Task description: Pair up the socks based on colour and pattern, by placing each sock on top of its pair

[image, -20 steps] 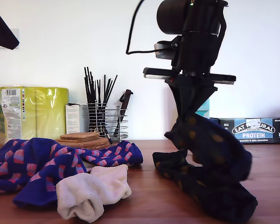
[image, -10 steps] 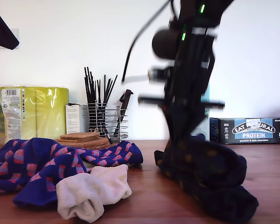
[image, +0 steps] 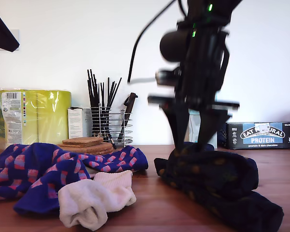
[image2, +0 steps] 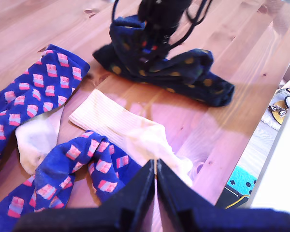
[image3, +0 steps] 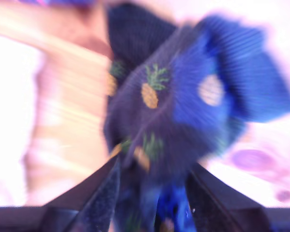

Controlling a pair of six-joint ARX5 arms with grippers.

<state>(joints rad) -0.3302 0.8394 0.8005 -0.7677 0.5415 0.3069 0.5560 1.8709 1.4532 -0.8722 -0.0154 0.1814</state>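
Two dark navy socks [image: 217,183] with dull orange marks lie heaped together at the exterior view's right, also seen as navy socks [image2: 159,63] and, blurred, very close [image3: 169,106]. My second gripper [image: 198,142] stands just above that heap, open, its fingers [image3: 99,193] spread on either side of the fabric. Blue socks with pink checks [image: 38,169] lie at the exterior view's left, two showing [image2: 34,92] [image2: 77,169]. Cream ribbed socks [image: 94,198] lie among them [image2: 130,130]. My first gripper [image2: 155,169] hangs high over these, shut and holding nothing.
At the back stand a wire holder of black utensils [image: 106,121], wooden coasters [image: 84,143], a yellow-wrapped pack [image: 36,116], a small white box [image: 79,122] and a protein bar box [image: 261,135]. The table edge [image2: 261,135] runs close past the navy socks.
My second gripper came down with the navy sock it held up, laid it on the other navy sock, and its fingers spread apart. The heap now sits lower and flatter.
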